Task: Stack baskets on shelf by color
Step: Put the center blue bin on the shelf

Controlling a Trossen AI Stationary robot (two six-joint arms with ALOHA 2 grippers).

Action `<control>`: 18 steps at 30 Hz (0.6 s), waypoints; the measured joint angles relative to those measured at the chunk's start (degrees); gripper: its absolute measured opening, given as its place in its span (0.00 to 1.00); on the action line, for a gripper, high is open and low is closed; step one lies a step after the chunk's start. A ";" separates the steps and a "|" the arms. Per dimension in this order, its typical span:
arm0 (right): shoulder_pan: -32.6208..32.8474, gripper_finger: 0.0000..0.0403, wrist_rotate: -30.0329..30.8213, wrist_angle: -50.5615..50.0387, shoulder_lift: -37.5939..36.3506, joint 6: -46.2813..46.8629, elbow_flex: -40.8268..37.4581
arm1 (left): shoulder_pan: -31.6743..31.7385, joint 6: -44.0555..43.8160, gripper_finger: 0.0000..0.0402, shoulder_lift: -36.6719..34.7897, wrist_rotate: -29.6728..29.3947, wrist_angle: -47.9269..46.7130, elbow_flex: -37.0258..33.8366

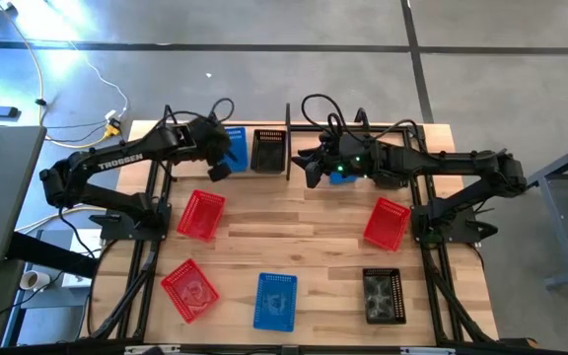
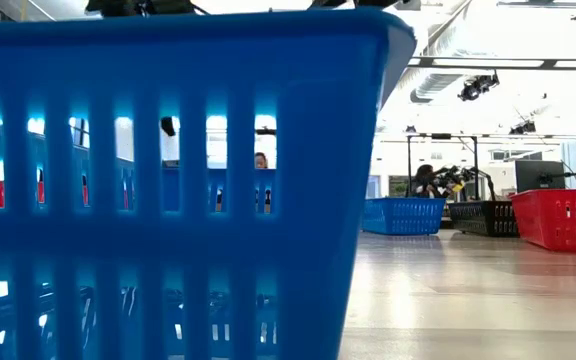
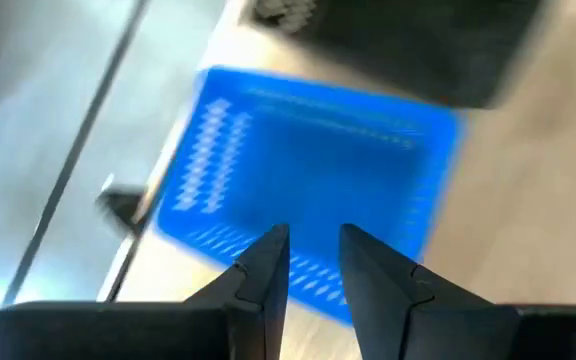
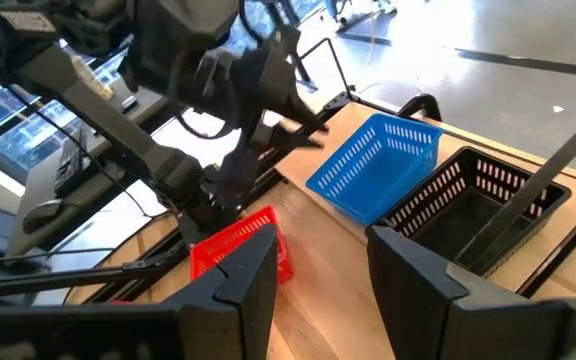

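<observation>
Blue basket on the shelf (image 3: 308, 190) fills the left wrist view, lying just ahead of and below the left gripper (image 3: 314, 262), whose fingers stand slightly parted with nothing between them, tips over the basket's near wall; its long axis runs across the jaws' line rather than along it, and it seems tilted up off the board on one side in the right wrist view; beside it, on the side toward the upright divider, sits a black basket (image 1: 268, 150), both at the back of the shelf (image 1: 294, 212); the left arm is plainly the nearer to this pair; beyond the divider the right gripper (image 1: 313, 168) hangs with its fingers partly open and empty, a patch of blue showing under its wrist; three red, one blue and one black basket lie scattered on the board in front, all behind both sets of jaws; any next pick likely means turning back toward them.
</observation>
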 joint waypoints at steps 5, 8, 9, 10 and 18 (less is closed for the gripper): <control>-2.10 0.35 -3.37 0.00 0.00 -2.35 0.00 | 2.82 -11.43 0.21 0.00 -6.45 -5.12 1.94; -3.42 0.35 -5.29 0.00 0.00 -3.66 0.00 | 4.21 -17.38 0.21 0.00 -8.63 -6.77 2.18; -3.91 0.35 -6.04 0.00 0.00 -4.05 0.00 | 4.62 -18.53 0.21 0.00 -9.03 -6.84 2.18; -4.42 0.35 -6.51 0.00 0.00 -4.37 0.00 | 4.99 -19.40 0.21 0.00 -9.47 -6.88 2.18; -8.20 0.35 -13.63 -0.02 0.00 -5.06 0.00 | 8.63 -24.52 0.21 2.03 -11.95 -7.28 2.22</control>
